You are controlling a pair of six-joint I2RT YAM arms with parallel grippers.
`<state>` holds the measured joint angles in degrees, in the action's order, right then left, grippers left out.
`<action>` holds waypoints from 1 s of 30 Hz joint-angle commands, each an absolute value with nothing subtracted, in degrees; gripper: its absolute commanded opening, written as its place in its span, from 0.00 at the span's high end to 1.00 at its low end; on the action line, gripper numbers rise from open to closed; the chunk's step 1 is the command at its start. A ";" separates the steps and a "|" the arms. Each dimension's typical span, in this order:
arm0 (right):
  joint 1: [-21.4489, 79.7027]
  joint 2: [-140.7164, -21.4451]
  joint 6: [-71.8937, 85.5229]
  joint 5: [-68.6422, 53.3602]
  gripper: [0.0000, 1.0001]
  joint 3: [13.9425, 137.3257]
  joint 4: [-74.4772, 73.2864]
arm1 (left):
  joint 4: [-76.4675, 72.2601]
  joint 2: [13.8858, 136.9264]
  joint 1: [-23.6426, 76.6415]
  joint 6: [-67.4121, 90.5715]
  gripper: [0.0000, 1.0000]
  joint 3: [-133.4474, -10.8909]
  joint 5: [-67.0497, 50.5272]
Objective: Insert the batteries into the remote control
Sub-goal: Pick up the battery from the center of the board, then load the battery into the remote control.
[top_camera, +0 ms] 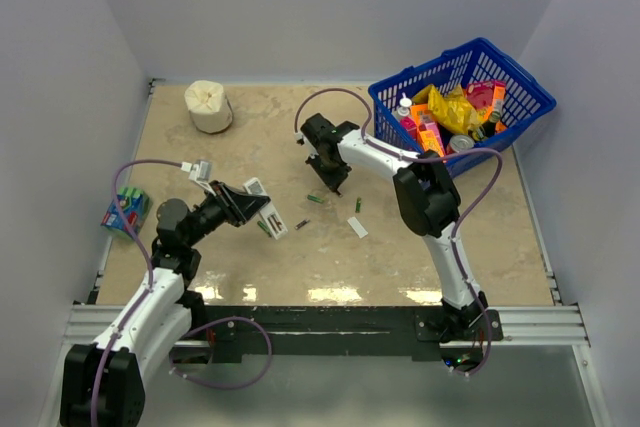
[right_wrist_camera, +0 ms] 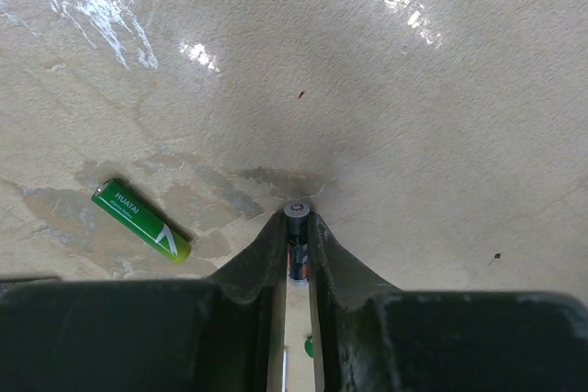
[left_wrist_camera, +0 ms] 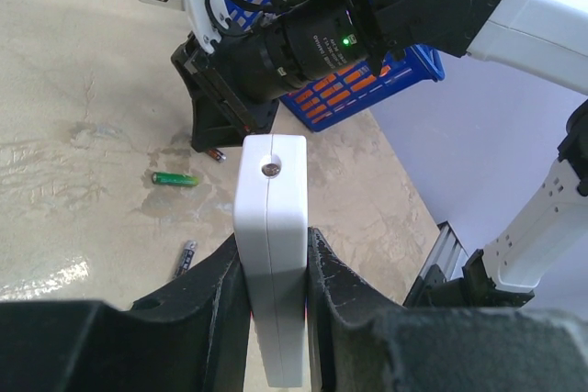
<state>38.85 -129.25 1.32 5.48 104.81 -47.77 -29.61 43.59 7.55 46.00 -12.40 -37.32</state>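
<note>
My left gripper [left_wrist_camera: 271, 247] is shut on the white remote control [left_wrist_camera: 270, 227], held edge-on above the table; it also shows in the top view [top_camera: 268, 209]. My right gripper [right_wrist_camera: 296, 227] is shut on a dark battery [right_wrist_camera: 297, 231], its tip down at the tabletop, near the table's middle [top_camera: 330, 175]. A green battery [right_wrist_camera: 141, 219] lies just left of it, and shows in the left wrist view [left_wrist_camera: 175, 178]. Another dark battery [left_wrist_camera: 186, 257] lies nearer the remote. A second green battery [top_camera: 358, 207] and a small white cover piece [top_camera: 357, 227] lie to the right.
A blue basket [top_camera: 520, 82] full of packets stands at the back right. A white roll [top_camera: 209, 105] sits at the back left. A shrink-wrapped block of green cells [top_camera: 125, 209] lies at the left edge.
</note>
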 commanded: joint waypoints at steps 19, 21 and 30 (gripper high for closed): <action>40.86 -98.56 4.56 1.42 1.00 92.29 -33.95 | -52.18 49.48 7.21 58.78 1.00 -12.39 -36.21; 42.18 -95.20 4.75 0.62 1.00 89.49 -30.78 | -55.27 51.75 7.21 60.37 1.00 -12.39 -36.12; 50.36 -77.70 9.31 -4.04 1.00 74.81 -4.94 | -66.97 57.66 7.29 66.62 1.00 -14.50 -35.51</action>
